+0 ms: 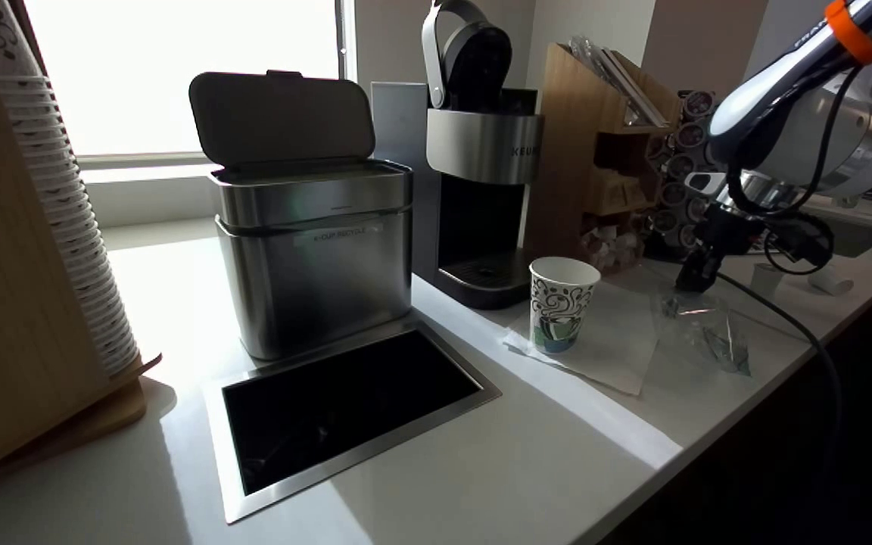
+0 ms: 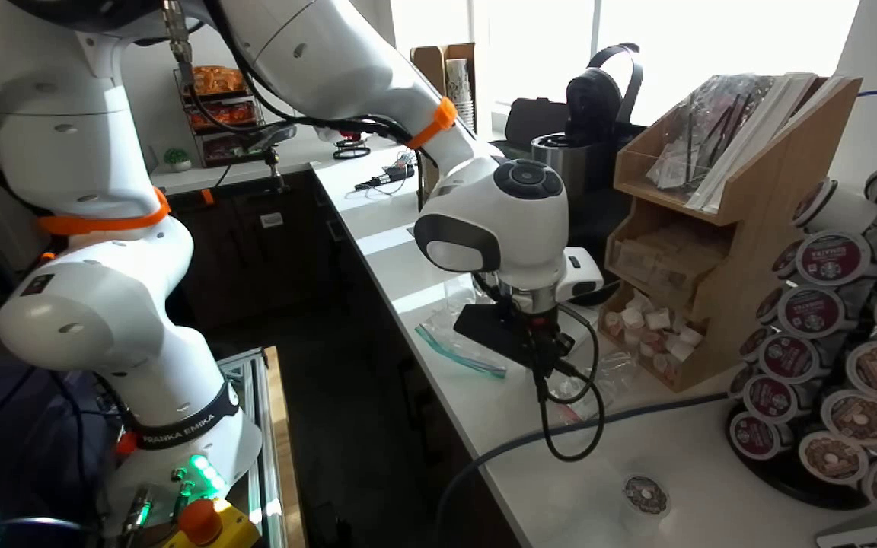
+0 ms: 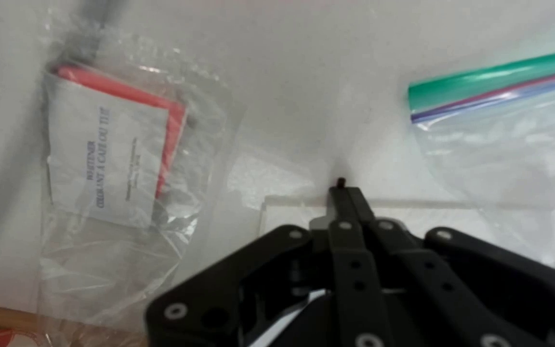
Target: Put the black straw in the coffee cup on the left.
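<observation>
The end effector hangs low over the bench, pinched together on the black straw (all I can make out of it is a short dark tip past the fingers). Well apart, the coffee cup stands upright on a flat white sheet, near the coffee machine. In the wrist view, a green-edged zip bag lies to one side, a red-edged packet in clear plastic to the other.

The coffee cup stands on a napkin.
</observation>
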